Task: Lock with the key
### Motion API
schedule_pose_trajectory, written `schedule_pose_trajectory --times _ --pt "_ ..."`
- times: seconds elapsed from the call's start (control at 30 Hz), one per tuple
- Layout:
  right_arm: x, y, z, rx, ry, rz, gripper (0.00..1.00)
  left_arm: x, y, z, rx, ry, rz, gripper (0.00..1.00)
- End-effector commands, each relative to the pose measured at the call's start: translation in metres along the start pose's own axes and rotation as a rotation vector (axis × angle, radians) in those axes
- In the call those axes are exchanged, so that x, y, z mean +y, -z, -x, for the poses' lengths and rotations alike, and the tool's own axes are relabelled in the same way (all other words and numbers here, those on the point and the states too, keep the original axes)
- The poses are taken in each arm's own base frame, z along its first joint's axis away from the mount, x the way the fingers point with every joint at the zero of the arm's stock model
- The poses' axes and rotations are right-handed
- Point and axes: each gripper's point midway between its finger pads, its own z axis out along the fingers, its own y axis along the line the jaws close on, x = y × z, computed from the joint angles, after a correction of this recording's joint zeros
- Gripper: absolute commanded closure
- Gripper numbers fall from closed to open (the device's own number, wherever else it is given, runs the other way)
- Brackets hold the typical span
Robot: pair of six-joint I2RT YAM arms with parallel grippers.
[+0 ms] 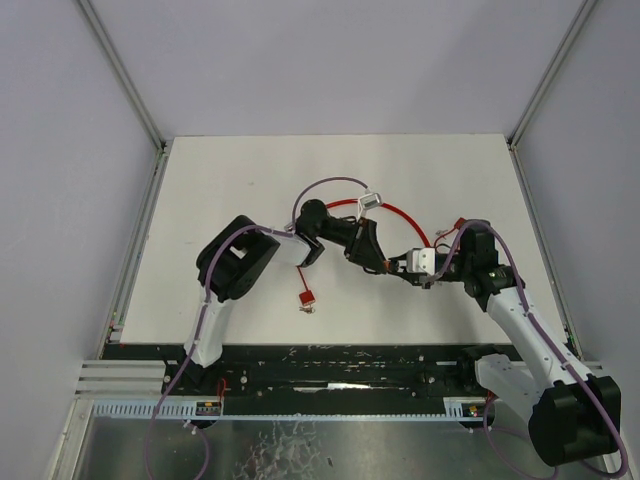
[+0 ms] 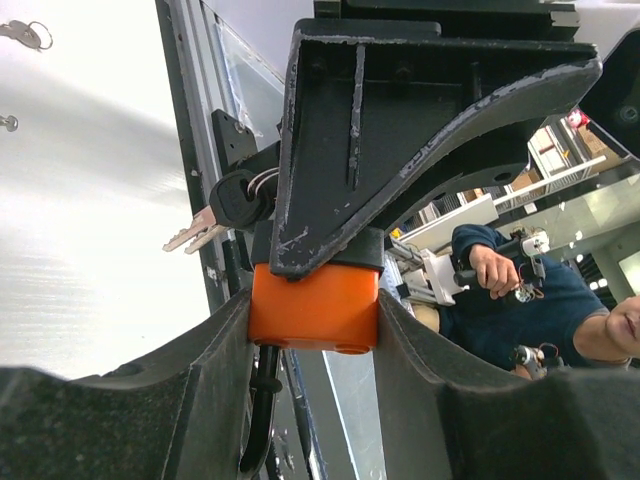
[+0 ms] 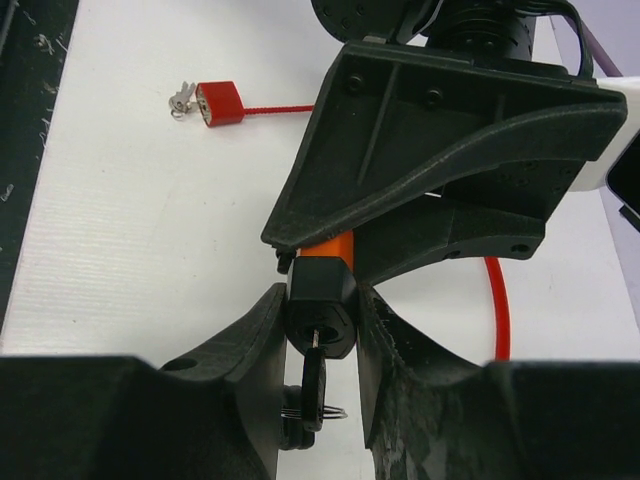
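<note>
Right wrist view shows the right gripper (image 3: 322,297) clamped on the black end of the orange padlock (image 3: 338,243), with the key (image 3: 312,385) stuck in this end. The left gripper (image 2: 315,302) is clamped on the padlock's other end, above the table (image 1: 220,180).

The white table (image 1: 230,180) fills the middle of the top view. A small red lock (image 1: 305,298) lies on it, low and just left of center, with keys (image 3: 182,97) touching it. A red cord (image 1: 405,218) curves across the center.
</note>
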Motion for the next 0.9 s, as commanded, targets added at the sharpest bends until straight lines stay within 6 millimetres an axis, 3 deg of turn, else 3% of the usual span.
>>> schedule_pose_trajectory --times 0.0,0.2,0.4,0.5,0.6,0.63,0.73,0.87 --pt "-0.014 0.000 0.032 -0.087 -0.027 0.007 1.00 -0.023 0.006 0.015 -0.071 -0.198 -0.005 0.55" --pt "-0.011 0.004 0.039 -0.120 -0.079 0.032 1.00 -0.027 0.023 0.023 -0.157 -0.312 0.060 0.34" --pt "-0.008 0.004 0.041 -0.130 -0.150 0.059 1.00 -0.026 0.030 0.028 -0.199 -0.406 0.130 0.25" --pt "-0.012 0.008 0.046 -0.148 -0.198 0.053 1.00 -0.030 0.047 0.037 -0.268 -0.488 0.188 0.21" --pt "-0.020 0.014 0.053 -0.165 -0.291 0.031 1.00 -0.047 0.071 0.035 -0.398 -0.665 0.256 0.02" --pt "-0.023 0.016 0.055 -0.167 -0.323 0.023 1.00 -0.056 0.077 0.034 -0.436 -0.791 0.283 0.00" --pt "-0.030 0.021 0.060 -0.182 -0.420 0.018 1.00 -0.075 0.086 0.025 -0.510 -1.050 0.395 0.00" --pt "-0.033 0.025 0.071 -0.220 -0.515 0.047 1.00 -0.076 0.082 0.010 -0.476 -1.505 0.631 0.00"
